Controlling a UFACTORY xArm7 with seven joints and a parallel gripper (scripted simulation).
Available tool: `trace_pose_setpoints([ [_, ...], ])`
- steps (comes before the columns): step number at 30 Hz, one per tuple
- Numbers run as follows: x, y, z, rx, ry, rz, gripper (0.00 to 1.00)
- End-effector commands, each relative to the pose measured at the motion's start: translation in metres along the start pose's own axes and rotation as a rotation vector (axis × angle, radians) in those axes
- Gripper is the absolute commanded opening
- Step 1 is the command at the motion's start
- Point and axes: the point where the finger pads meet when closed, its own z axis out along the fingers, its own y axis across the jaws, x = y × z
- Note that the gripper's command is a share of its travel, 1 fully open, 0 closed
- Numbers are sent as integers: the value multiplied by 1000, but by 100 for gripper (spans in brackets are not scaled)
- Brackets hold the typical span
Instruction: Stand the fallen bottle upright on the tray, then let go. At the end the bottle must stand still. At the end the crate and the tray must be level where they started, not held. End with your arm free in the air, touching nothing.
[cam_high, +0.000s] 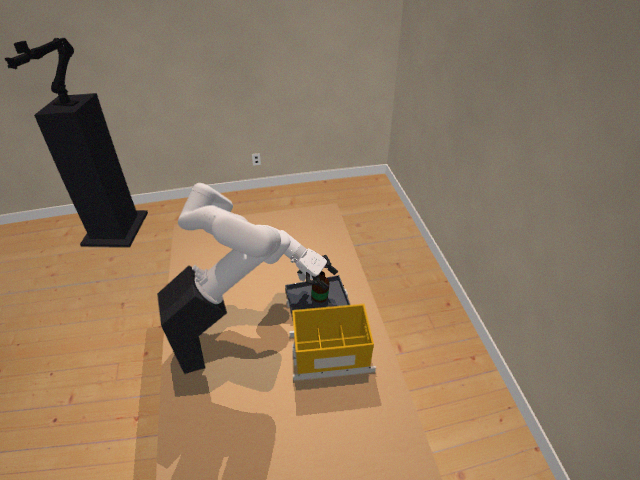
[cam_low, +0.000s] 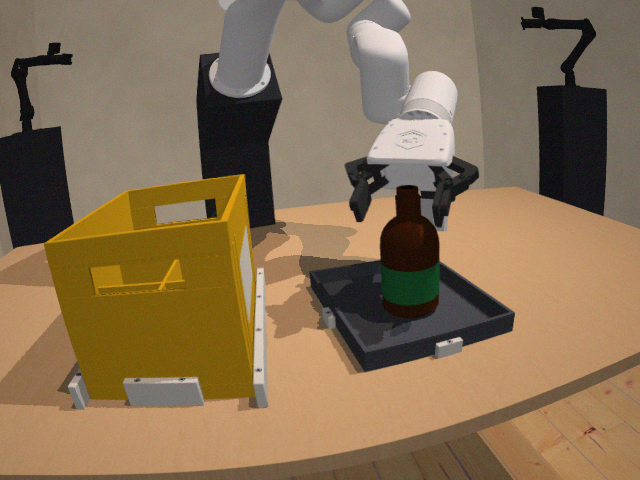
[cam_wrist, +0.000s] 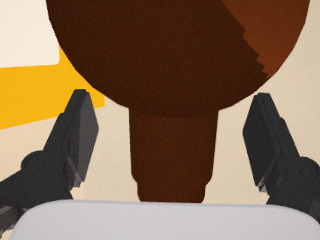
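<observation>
A brown bottle (cam_high: 320, 296) (cam_low: 409, 284) (cam_wrist: 175, 60) with a green label stands upright on the dark tray (cam_high: 338, 295) (cam_low: 485, 327), its base inside the rim. The tray lies level on the table. My gripper (cam_high: 327, 277) (cam_low: 399, 220) (cam_wrist: 170, 110) is open. Its fingers stand apart on either side of the bottle's neck, with a gap on both sides in the wrist view. The yellow crate (cam_high: 305, 360) (cam_low: 155, 335) (cam_wrist: 30, 95) stands level beside the tray, not held.
White blocks sit against the crate's base (cam_low: 164, 391) and the tray's edges (cam_low: 448, 348). The crate has dividers inside and high walls. Black pedestals with small dark arms stand in the background, away from the table.
</observation>
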Motion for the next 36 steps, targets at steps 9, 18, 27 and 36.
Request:
trace_pose_setpoints([
  [9,-1,1,0,-1,0,2,100],
  [18,-2,1,-1,-1,0,2,100],
  [27,-8,1,-5,-1,0,2,100],
  [36,-19,1,-11,-1,0,2,100],
])
